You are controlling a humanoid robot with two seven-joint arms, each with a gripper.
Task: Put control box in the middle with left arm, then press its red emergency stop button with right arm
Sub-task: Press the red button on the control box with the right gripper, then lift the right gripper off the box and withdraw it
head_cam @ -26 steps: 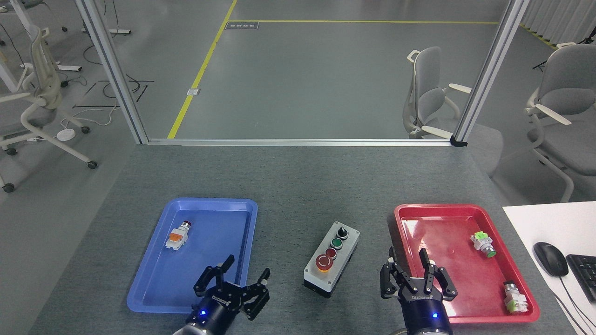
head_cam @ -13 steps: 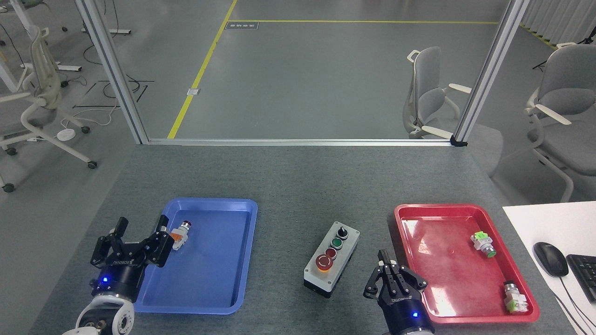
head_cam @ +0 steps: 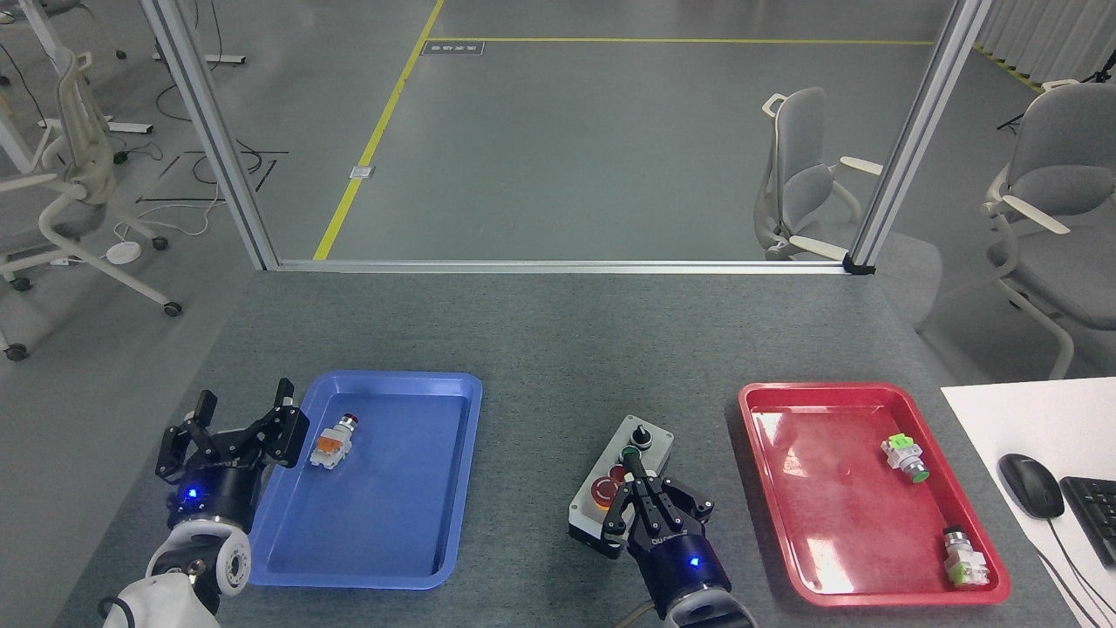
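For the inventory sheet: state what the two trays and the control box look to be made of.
Blue tray and red tray: likely moulded plastic, glossy, with light glare and rounded rims. Control box: probably matte plastic, a light-grey lid on a black base; metal cannot be excluded.

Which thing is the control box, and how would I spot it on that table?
Look at the grey table, in the gap between the blue tray and the red tray. The control box lies there, partly behind the right claw. Unlike the small loose switches in the trays, it is an oblong light-grey box carrying a row of buttons.
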